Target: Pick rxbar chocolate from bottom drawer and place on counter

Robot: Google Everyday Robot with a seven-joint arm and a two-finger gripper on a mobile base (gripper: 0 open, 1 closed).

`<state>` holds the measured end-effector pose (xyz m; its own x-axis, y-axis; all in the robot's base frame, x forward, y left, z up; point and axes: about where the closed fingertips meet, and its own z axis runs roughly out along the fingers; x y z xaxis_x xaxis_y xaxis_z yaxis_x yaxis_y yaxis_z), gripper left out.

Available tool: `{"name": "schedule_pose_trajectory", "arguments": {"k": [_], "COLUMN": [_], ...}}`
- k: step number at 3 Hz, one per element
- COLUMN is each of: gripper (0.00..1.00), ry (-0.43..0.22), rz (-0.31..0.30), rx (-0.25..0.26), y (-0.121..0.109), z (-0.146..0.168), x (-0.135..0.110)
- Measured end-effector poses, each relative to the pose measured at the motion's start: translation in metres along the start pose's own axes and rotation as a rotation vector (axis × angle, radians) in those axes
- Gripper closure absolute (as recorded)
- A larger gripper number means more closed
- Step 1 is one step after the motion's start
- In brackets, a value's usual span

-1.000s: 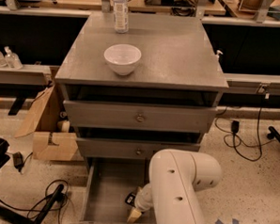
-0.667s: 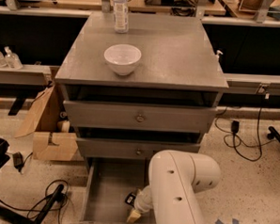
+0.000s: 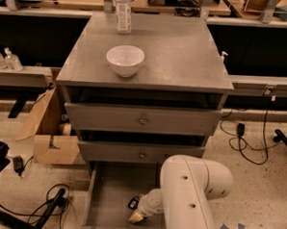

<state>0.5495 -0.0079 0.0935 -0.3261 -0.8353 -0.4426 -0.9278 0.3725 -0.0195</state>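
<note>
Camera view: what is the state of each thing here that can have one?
bottom drawer: pulled open.
top drawer: pushed in or nearly so.
middle drawer: pushed in or nearly so.
rxbar chocolate: lying in the bottom drawer.
gripper: down inside the bottom drawer, beside the bar.
white bowl: upright on the counter.
bottle: upright, near the counter's back edge.

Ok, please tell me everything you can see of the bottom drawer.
The bottom drawer is a wide grey tray, matte, with plain sides, pulled out open. The rxbar chocolate, small and dark, lies near the middle of its floor. The gripper reaches down inside, beside the bar; whether it touches the drawer cannot be told.
</note>
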Motion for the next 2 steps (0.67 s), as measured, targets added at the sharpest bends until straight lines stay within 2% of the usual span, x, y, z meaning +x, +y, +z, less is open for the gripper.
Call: {"name": "schedule_pose_trajectory", "arguments": {"k": [1, 2], "gripper": [0.81, 1.00], "ry": [0.000, 0.000], "rz": [0.000, 0.000], "rx": [0.000, 0.000], "y": [-0.0001, 0.0000], "z": [-0.0081, -0.0123], "x": [-0.0041, -0.0062]}}
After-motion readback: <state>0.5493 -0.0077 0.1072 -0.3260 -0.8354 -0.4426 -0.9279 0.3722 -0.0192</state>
